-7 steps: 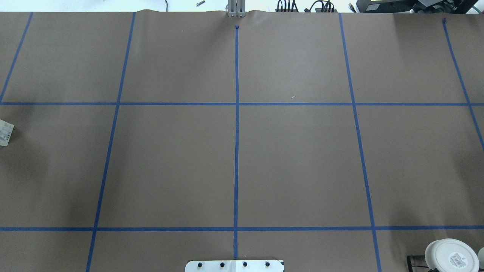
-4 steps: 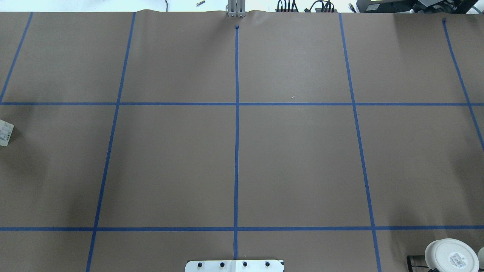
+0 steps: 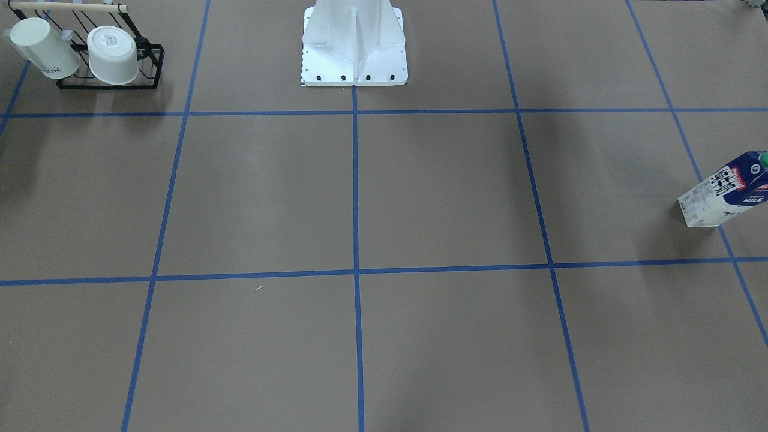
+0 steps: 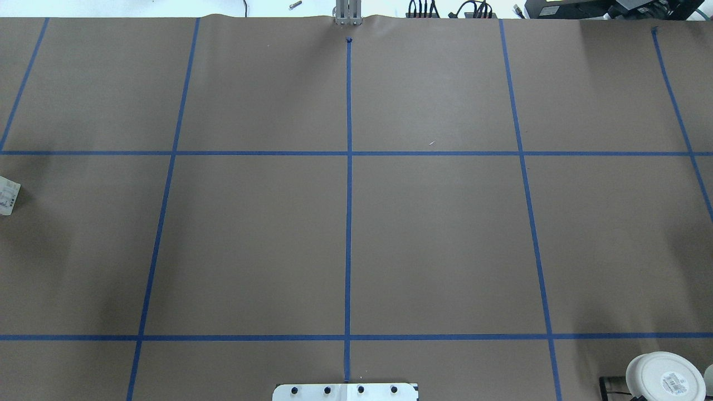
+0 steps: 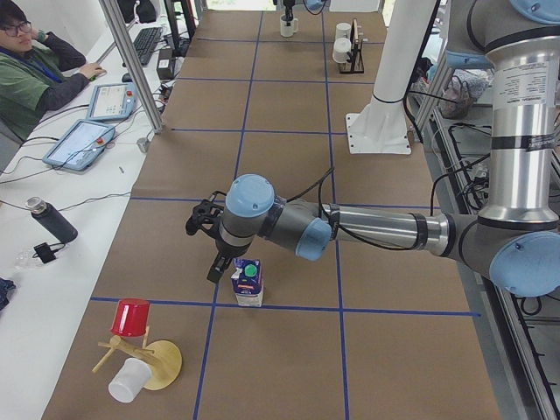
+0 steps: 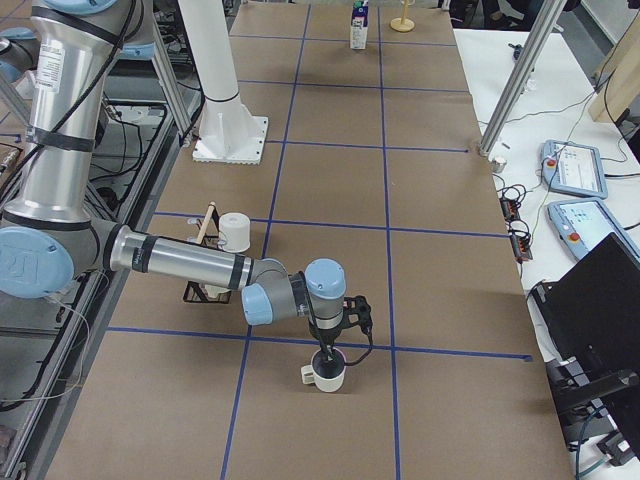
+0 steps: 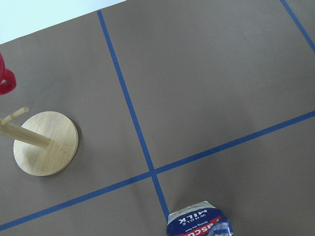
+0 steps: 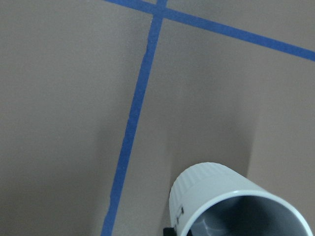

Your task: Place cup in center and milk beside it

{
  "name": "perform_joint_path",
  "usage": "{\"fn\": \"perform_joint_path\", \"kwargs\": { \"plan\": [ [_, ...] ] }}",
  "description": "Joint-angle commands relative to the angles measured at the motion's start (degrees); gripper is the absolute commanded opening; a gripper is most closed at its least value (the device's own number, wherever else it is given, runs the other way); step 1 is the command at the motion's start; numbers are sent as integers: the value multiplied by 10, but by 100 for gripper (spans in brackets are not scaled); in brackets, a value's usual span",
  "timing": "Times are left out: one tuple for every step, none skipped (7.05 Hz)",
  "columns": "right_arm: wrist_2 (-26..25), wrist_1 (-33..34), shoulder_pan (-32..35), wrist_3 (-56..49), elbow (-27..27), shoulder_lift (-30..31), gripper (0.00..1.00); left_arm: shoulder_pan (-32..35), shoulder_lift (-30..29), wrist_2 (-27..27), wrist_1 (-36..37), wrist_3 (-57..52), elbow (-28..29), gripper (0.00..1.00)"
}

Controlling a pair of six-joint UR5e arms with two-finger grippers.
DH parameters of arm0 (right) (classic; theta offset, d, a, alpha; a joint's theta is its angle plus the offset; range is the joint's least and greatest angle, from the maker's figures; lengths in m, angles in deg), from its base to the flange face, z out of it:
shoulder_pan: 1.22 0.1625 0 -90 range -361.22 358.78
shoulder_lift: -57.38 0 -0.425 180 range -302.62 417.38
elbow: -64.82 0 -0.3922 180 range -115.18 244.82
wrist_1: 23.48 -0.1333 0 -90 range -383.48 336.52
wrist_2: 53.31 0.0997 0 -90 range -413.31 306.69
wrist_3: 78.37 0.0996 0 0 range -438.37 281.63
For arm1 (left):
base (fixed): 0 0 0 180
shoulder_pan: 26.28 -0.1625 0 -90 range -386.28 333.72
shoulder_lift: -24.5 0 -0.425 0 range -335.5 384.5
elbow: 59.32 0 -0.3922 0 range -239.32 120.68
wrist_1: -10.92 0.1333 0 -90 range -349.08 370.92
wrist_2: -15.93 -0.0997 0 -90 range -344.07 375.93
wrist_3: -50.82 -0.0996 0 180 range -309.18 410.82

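The milk (image 3: pixel 723 192) stands upright near the table's end on my left; it also shows at the overhead view's left edge (image 4: pixel 8 195), in the left side view (image 5: pixel 248 282) and in the left wrist view (image 7: pixel 197 223). My left gripper (image 5: pixel 213 262) hangs close beside its top; I cannot tell if it is open or shut. The cup (image 6: pixel 326 373) stands at the table's other end and also shows in the right wrist view (image 8: pixel 224 204). My right gripper (image 6: pixel 335 345) is right over its rim; it is nearly shut and closing. The center (image 4: pixel 349 245) is bare.
A black wire rack (image 3: pixel 153 66) near my base holds two white mugs. A wooden mug tree (image 5: pixel 149 357) with a red cup (image 5: pixel 130 317) stands by the milk. An operator (image 5: pixel 35 70) sits beyond the table's far edge.
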Motion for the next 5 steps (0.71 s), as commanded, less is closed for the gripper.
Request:
{"fn": "perform_joint_path", "kwargs": {
  "plan": [
    [7, 1, 0, 5, 14, -19, 0, 0, 1, 0, 0, 0, 1, 98],
    [12, 7, 1, 7, 37, -39, 0, 0, 1, 0, 0, 0, 1, 98],
    [16, 9, 0, 8, 57, -68, 0, -1, 1, 0, 0, 0, 2, 98],
    [25, 9, -5, 29, 61, -108, 0, 0, 1, 0, 0, 0, 3, 98],
    [44, 9, -37, 107, 62, -157, 0, -1, 1, 0, 0, 1, 4, 98]
  ]
}}
